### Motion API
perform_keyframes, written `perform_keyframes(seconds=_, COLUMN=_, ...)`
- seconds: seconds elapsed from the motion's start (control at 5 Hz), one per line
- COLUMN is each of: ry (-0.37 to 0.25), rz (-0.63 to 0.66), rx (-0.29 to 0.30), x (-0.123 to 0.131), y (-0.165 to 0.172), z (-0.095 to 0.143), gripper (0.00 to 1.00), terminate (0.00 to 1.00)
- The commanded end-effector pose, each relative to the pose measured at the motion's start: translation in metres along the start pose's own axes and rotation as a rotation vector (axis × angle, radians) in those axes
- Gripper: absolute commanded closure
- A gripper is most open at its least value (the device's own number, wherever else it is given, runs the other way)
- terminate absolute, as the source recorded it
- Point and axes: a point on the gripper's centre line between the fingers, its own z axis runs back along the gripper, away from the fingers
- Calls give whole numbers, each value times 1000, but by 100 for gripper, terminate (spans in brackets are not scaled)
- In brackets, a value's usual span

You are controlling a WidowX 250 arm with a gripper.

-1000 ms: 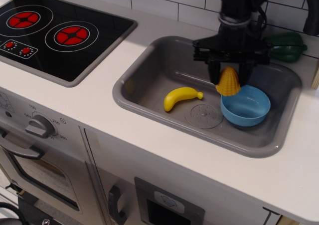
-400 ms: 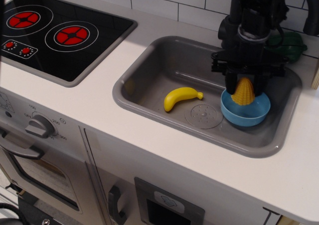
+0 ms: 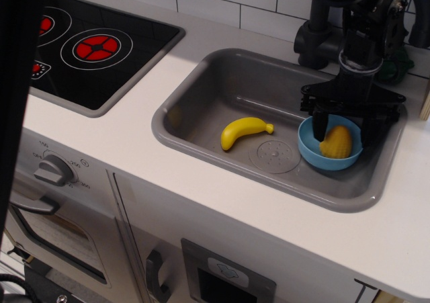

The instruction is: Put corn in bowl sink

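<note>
The small stubby yellow-orange plastic corn cob is lying on its side inside the small round light blue plastic bowl, which is sitting at the right end of the rectangular grey plastic sink basin. The black gripper is hanging directly over the bowl with its 2 fingers spread wide, 1 on each side of the corn, gripping nothing. The placing step looks done; the next move is probably calling for a straight lift clear of the bowl rim without nudging it. Besides the bowl, the sink is holding 1 smooth curved yellow banana, lying well apart from it beside the round drain.
</note>
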Motion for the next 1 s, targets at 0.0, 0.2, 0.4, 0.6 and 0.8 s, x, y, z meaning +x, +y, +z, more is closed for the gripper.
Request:
perform_keyframes(seconds=0.0, ry=-15, rz=-3, rx=-48, x=6, y=0, z=32, gripper=0, terminate=0)
perform_keyframes(seconds=0.2, ry=-65, rz=9, rx=-35, x=10, y=8, z=49, gripper=0, terminate=0)
perform_keyframes(seconds=0.4, ry=-163, rz=13, rx=-20, x=13, y=24, z=68, gripper=0, terminate=0)
perform_keyframes(seconds=0.6, ry=-163, rz=13, rx=-20, x=13, y=24, z=68, gripper=0, terminate=0)
perform_keyframes(seconds=0.8, ry=-163, rz=13, rx=-20, x=13, y=24, z=68, gripper=0, terminate=100)
